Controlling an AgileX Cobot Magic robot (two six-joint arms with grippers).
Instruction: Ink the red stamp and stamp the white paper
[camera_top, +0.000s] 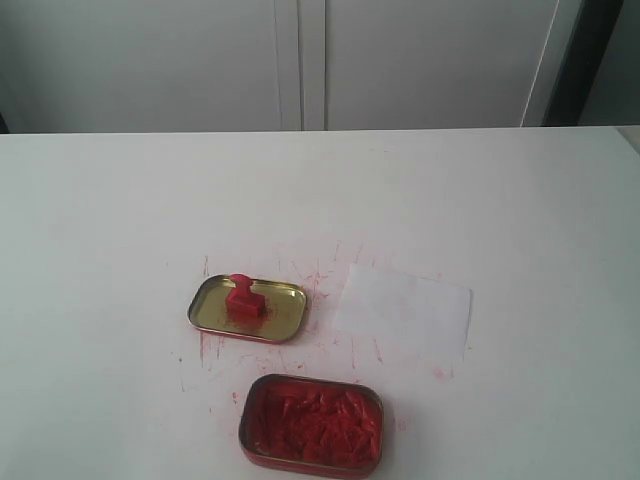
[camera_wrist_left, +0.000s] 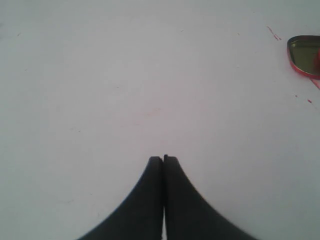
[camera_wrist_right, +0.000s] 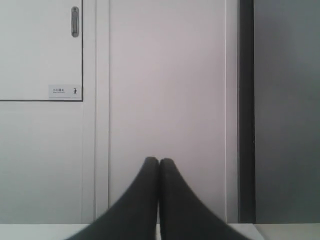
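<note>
The small red stamp (camera_top: 243, 298) stands upright inside a shallow gold tin lid (camera_top: 282, 322) near the table's middle. Right of it lies the white paper (camera_top: 405, 308), flat, with no mark that I can make out. Neither arm appears in the exterior view. My left gripper (camera_wrist_left: 163, 158) is shut and empty over bare table, with the gold lid's edge (camera_wrist_left: 303, 54) far off to one side. My right gripper (camera_wrist_right: 159, 160) is shut and empty too, facing the cabinet doors beyond the table.
An oblong tin full of red ink (camera_top: 311, 423) sits at the front edge, just below the lid. Red scratches smear the white tabletop (camera_top: 330, 270) around the tins and paper. White cabinet doors (camera_top: 300, 60) stand behind the table.
</note>
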